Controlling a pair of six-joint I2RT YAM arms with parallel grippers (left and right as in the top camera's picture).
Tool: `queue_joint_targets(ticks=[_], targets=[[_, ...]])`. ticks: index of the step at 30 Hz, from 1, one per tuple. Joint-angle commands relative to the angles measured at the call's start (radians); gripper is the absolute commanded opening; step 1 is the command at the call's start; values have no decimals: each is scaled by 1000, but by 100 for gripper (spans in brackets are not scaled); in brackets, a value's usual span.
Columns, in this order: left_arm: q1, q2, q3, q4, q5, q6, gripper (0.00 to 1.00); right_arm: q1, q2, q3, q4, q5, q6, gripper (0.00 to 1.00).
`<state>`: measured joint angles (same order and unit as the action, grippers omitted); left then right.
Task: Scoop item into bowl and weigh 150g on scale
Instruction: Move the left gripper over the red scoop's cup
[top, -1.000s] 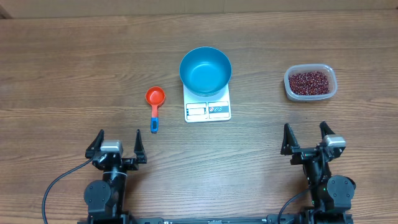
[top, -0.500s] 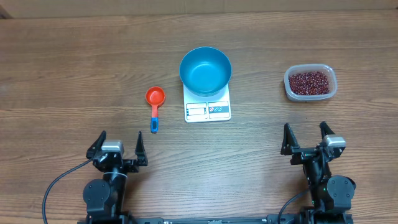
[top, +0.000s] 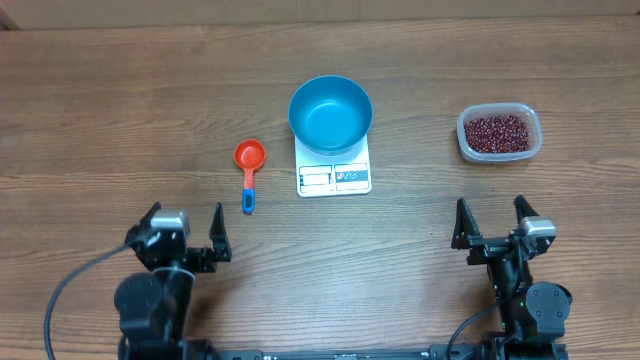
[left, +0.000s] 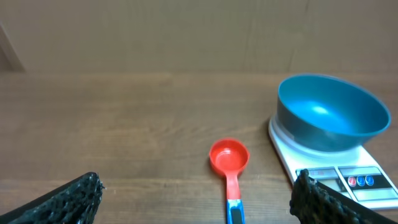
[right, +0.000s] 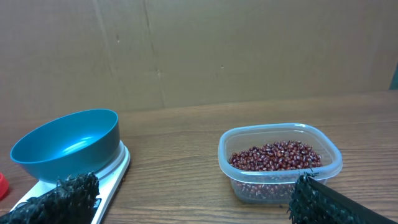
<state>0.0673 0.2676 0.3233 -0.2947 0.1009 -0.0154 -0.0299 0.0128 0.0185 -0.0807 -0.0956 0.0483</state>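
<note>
Where the arms are: both at the near edge of the table, one at each side, well apart from each other.
Left gripper: its two fingers are spread wide and nothing is between them. It is near the scoop, which lies just beyond it and a little to the right.
Left wrist view: the dark fingers stand at the two lower corners of the picture, and the scoop lies on the wood between them.
Right gripper: also spread wide and holding nothing. It is in line with the tub, with bare wood between the two.
Scale: white and square, in the middle of the table. Its display strip faces the arms, but the digits are too small to read.
Bowl: blue and round, upright on the scale. It sits toward the back part, so the front strip stays uncovered.
Beans: small and dark red-brown, heaped in the tub at the right side, well apart from the bowl.
Tub: clear plastic with rounded corners, standing on the table to the right of the scale.
Scoop: red cup with a blue handle end, flat on the table just left of the scale without touching it. The cup points away from the arms and the handle points toward them.
</note>
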Motion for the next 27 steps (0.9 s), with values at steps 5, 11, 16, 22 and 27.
queue_joint_targets(ticks=[5,11,16,22,27], targets=[[5,304,218,-88,-6,20,100,8,-10,-11,3,13,1,100],[5,532,406,-192,-6,33,100,8,-10,-11,3,13,1,100],[5,689,548,-282,-7,39,100,8,-10,-11,3,13,1,100],[5,866,698,-435,4,37,100,8,-10,-11,3,13,1,100],[5,990,807,-571,8,38,100,8,-10,-11,3,13,1,100]])
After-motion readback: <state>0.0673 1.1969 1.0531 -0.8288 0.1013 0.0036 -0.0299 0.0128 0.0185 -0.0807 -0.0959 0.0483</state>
